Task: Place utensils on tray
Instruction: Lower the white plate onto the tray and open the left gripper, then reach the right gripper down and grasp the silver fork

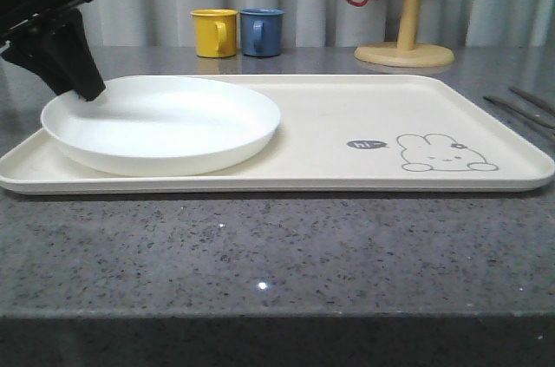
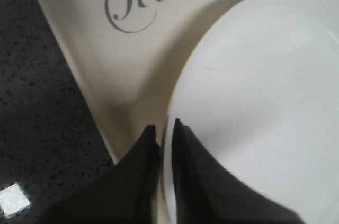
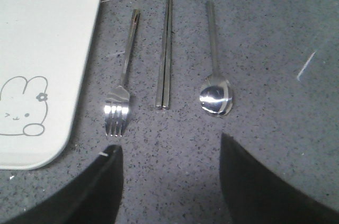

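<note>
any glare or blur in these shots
Front view: the plate is blown out white, with a glint on the counter. Left wrist view: soft focus, with the left gripper blurred on the plate rim. Right wrist view: sharp, with glare on the spoon bowl.

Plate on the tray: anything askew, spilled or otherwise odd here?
Nothing spilled or damaged. The plate lies on the tray's left end, its left edge over the rim, pinched by the left pincer. Fork, chopsticks and spoon lie parallel on the counter beside the tray.
</note>
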`<action>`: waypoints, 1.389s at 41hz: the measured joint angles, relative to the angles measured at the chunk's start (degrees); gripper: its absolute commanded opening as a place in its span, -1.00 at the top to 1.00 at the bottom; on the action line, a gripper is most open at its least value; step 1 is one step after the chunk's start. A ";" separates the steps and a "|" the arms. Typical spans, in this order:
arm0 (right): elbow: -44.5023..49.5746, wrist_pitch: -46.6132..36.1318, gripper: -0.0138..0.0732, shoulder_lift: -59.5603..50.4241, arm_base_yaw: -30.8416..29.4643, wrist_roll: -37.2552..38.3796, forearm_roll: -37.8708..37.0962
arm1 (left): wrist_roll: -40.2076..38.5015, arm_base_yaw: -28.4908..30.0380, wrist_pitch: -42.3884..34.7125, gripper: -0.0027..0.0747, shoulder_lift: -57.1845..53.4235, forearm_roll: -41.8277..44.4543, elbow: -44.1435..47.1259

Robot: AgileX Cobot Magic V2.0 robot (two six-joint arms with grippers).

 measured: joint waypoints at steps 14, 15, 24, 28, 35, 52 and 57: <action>0.00 0.04 -0.32 0.00 0.00 0.00 0.00 | 0.00 -0.73 0.25 -0.05 -3.83 1.57 0.00; 0.00 0.04 -0.32 0.00 0.00 0.00 0.00 | 0.00 -1.18 0.35 -0.05 -4.93 2.34 0.00; 0.00 0.04 -0.32 0.00 0.00 0.00 0.00 | -2.14 -10.54 2.35 -0.04 -15.49 12.55 0.00; 0.00 0.04 -0.32 0.00 0.00 0.00 0.00 | -6.90 -16.75 2.85 -0.04 -21.00 19.45 0.00; 0.00 0.04 -0.32 0.00 0.00 0.00 0.00 | -14.67 -26.59 0.84 -0.04 -31.27 27.60 3.15; 0.00 0.04 -0.32 0.00 0.00 0.00 0.00 | -17.55 -29.99 -7.14 -0.04 -51.57 28.49 21.31; 0.00 0.04 -0.32 0.00 0.00 0.00 0.00 | -18.93 -29.99 -7.92 -0.04 -55.92 28.49 25.86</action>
